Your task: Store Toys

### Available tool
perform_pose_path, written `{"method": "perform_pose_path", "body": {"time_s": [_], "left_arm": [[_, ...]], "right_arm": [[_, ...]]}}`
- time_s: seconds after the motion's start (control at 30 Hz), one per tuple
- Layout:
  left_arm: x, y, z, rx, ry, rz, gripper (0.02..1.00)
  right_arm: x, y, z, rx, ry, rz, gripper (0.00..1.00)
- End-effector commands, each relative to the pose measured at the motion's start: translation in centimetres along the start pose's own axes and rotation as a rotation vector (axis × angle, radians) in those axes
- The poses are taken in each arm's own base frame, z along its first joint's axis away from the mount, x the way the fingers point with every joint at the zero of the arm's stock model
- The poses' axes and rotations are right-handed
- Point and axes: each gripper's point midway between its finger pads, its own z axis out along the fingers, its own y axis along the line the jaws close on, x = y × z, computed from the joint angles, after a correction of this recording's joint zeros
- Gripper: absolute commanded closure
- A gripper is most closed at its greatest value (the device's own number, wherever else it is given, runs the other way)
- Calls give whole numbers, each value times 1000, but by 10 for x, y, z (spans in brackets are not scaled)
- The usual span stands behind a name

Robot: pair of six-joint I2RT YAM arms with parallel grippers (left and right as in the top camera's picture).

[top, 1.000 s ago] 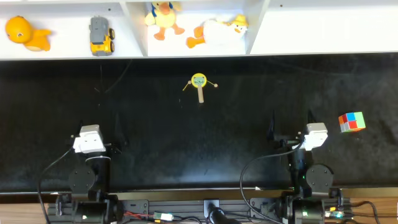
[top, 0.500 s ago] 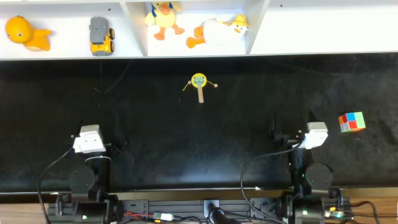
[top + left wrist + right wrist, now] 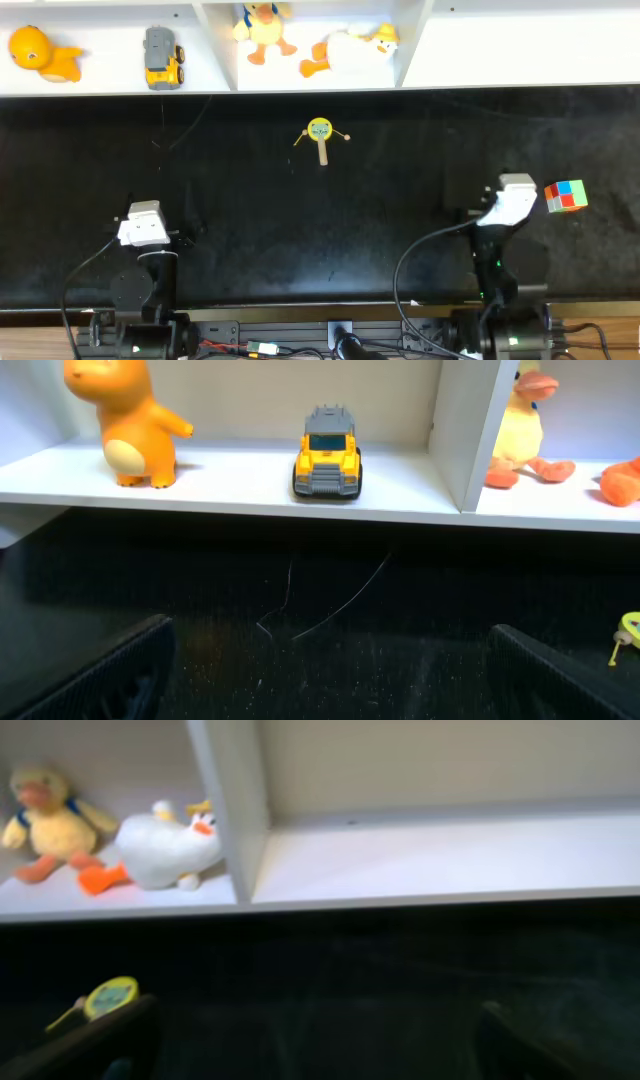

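Left wrist view, left gripper (image 3: pixel 330 695): its two dark fingers are spread wide with only table between them, gripping nothing.
Left wrist view, shelf (image 3: pixel 230 490): a white shelf along the far edge of the black table (image 3: pixel 330 600), split by an upright divider.
Left wrist view, orange toy (image 3: pixel 130 420): stands upright in the compartment on one side of the divider.
Left wrist view, toy truck (image 3: pixel 328 452): yellow and grey, in the same compartment as the orange toy, apart from it, its front facing the table.
Left wrist view, yellow duck (image 3: pixel 522 425): sits just past the divider, in the next compartment.
Left wrist view, rattle (image 3: pixel 630 628): a sliver of it shows on the table, well apart from the fingers.
Right wrist view, right gripper (image 3: pixel 300 1055): fingers spread wide, gripping nothing.
Right wrist view, white duck (image 3: pixel 165 850): lies on its side beside the yellow duck, both in one compartment, close to a divider.
Right wrist view, rattle: on the table in front of that compartment, lined up behind one finger but well apart from it.
Top view, rattle: lies on the table before the middle compartment, handle pointing toward the arms, well apart from both grippers.
Top view, cube (image 3: pixel 565 196): a many-coloured cube on the table at the right, near the right arm's wrist but clear of it.
Top view, left arm: low at the left, far from every toy.
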Motion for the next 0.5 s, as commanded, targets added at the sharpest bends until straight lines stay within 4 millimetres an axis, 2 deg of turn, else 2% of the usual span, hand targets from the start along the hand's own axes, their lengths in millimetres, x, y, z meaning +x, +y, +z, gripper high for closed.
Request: {"method": "perform_pose_path", "body": {"time_s": [0.03,0.3,0.5], "left_arm": [[-2,1,-1,-8,-10,22,20],[-2,1,-1,-8,-10,22,20],[-2,1,-1,-8,-10,22,20]], "right_arm": [[-22,8,-3,17,30,-28,7],[-21,30,-3,35,179,-66,5],[-13,64,-1,-26,256,-60,5]]}}
